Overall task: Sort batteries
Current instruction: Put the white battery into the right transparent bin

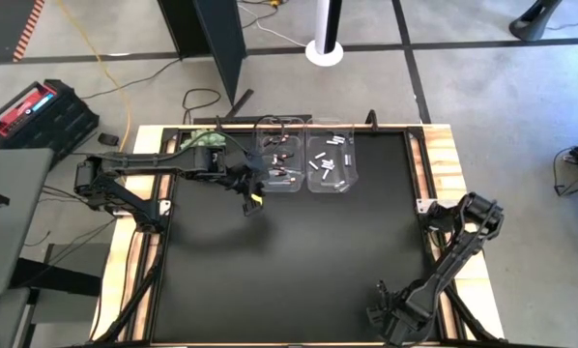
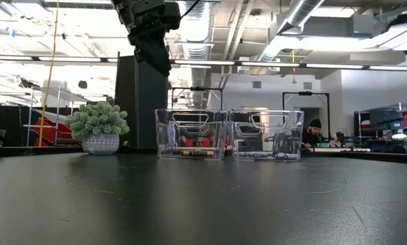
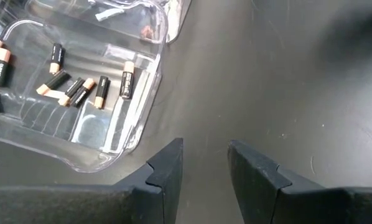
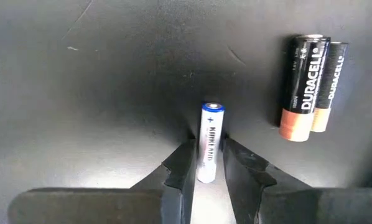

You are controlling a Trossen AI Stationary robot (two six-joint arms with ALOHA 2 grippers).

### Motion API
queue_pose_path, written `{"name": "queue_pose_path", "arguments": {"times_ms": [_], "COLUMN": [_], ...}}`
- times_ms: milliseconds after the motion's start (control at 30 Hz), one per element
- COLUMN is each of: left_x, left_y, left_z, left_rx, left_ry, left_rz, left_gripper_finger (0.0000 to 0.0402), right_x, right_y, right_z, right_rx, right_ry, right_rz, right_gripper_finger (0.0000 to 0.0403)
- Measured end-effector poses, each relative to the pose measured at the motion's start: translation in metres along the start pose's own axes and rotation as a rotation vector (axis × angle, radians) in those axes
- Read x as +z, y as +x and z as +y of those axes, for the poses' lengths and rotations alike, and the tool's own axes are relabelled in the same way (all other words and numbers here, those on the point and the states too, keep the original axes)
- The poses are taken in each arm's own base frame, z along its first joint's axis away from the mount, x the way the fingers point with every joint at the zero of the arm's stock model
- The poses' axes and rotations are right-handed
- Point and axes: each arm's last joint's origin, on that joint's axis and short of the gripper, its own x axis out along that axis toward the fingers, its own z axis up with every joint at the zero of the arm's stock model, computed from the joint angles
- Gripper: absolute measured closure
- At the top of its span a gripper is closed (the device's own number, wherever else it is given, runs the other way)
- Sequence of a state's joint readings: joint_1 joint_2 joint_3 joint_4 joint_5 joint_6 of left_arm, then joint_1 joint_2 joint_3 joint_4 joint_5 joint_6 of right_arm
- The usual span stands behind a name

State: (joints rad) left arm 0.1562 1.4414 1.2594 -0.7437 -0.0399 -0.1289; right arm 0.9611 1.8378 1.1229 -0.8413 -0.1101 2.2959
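Two clear bins stand at the table's far side. The left bin [image 1: 279,164] [image 3: 80,87] holds several dark, copper-ended batteries [image 3: 74,90]. The right bin [image 1: 331,162] holds white ones [image 1: 328,159]. My left gripper [image 1: 253,201] [image 3: 204,168] is open and empty, raised above the mat just near of the left bin. My right gripper [image 1: 384,314] [image 4: 208,171] is low at the table's near edge, shut on a white battery [image 4: 209,140]. A dark copper-ended battery [image 4: 304,87] lies on the mat close by, with what looks like a second alongside it. My right gripper pinches the white battery between its two fingers [image 4: 183,165], at the battery's end away from the plus mark [image 4: 206,168]. The battery lies along the fingers and its plus end sticks out past the fingertips. Whether it is clear of the mat, I cannot tell.
The black mat [image 1: 289,261] lies bare between the bins and the right gripper. A wooden frame [image 1: 444,164] edges the table. In the low view, a potted plant [image 2: 100,126] stands just inside the far edge, left of the bins [image 2: 191,134].
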Motion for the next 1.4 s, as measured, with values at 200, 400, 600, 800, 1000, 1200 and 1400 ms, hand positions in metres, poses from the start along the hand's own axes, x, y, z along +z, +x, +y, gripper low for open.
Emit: {"name": "queue_pose_path", "arguments": {"times_ms": [200,400,600,800,1000,1200,1400], "left_x": [0.0,0.0,0.0,0.0,0.0,0.0,0.0], "left_y": [0.0,0.0,0.0,0.0,0.0,0.0,0.0], "left_z": [0.0,0.0,0.0,0.0,0.0,0.0,0.0], "left_rx": [0.0,0.0,0.0,0.0,0.0,0.0,0.0], "left_ry": [-0.007,-0.007,-0.007,-0.007,-0.006,-0.003,0.008], "left_rz": [0.0,0.0,0.0,0.0,0.0,0.0,0.0], "left_gripper_finger": [0.0281,0.0281,0.0281,0.0281,0.0281,0.0281,0.0281], "right_x": [0.003,0.003,0.003,0.003,0.001,0.001,0.011], "right_y": [0.0,-0.001,-0.001,-0.006,-0.02,-0.032,-0.046], "right_z": [0.003,0.004,0.003,0.002,0.003,0.005,0.016], "right_rx": [0.003,0.005,0.006,-0.01,-0.041,-0.042,-0.024], "right_ry": [-0.003,-0.009,-0.012,-0.01,-0.007,-0.002,-0.025], "right_rz": [0.002,0.004,0.004,-0.016,-0.048,-0.081,-0.126], "right_gripper_finger": [0.0324,0.0375,0.0385,0.0378,0.0377,0.0376,0.0375]}}
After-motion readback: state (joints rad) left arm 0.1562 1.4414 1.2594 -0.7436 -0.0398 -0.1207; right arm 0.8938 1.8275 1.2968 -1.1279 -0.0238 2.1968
